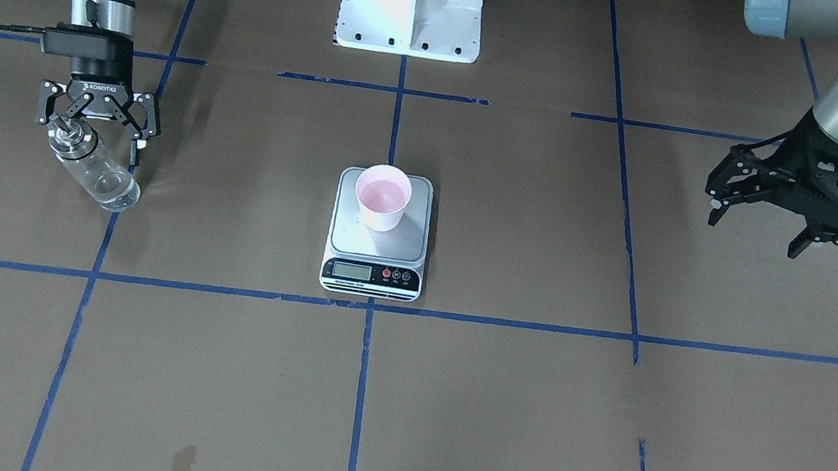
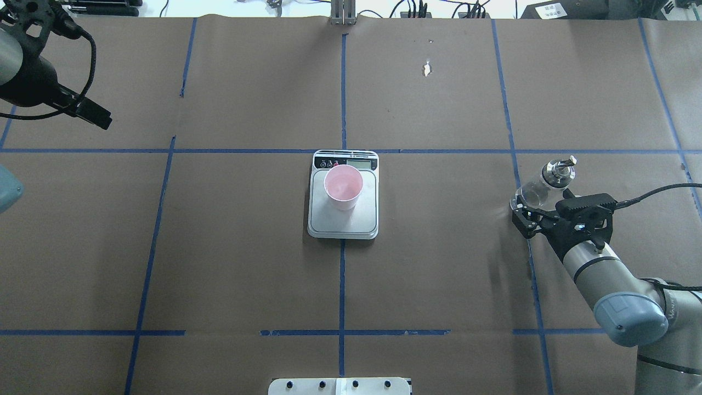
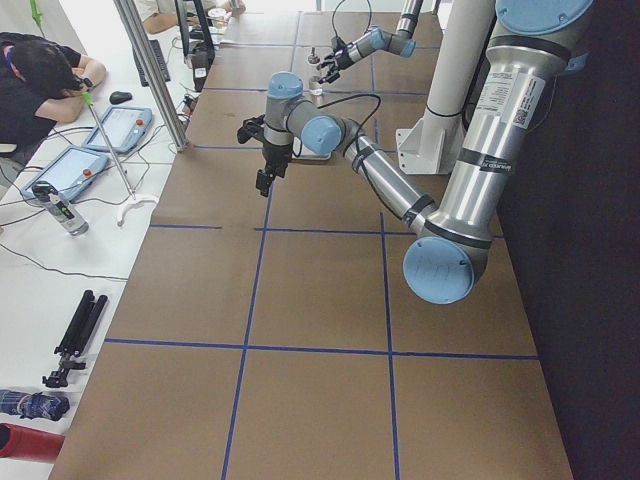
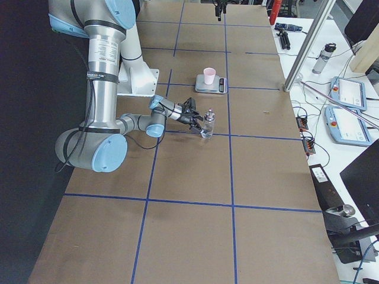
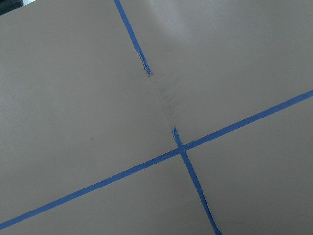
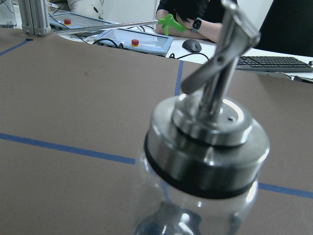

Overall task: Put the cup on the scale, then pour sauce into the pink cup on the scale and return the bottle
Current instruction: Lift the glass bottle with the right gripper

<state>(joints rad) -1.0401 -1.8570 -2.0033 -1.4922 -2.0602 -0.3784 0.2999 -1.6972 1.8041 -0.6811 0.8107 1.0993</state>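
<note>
The pale pink cup [image 1: 383, 197] stands upright on the silver platform of the scale [image 1: 376, 247], mid-table; both also show in the overhead view, the cup [image 2: 343, 186] on the scale [image 2: 343, 222]. The clear glass bottle [image 1: 96, 175] with its silver cap and spout stands on the table on my right side. My right gripper [image 1: 92, 133] is open, its fingers spread on either side of the bottle's neck and apart from it. The right wrist view shows the cap [image 6: 205, 161] very close. My left gripper [image 1: 756, 232] is open and empty, above the table far from the scale.
The white robot base [image 1: 412, 2] stands behind the scale. Blue tape lines [image 1: 371, 307] cross the brown table cover. Beside the table, a person [image 3: 40, 70] leans on a white bench with tablets [image 3: 115, 125] and tools.
</note>
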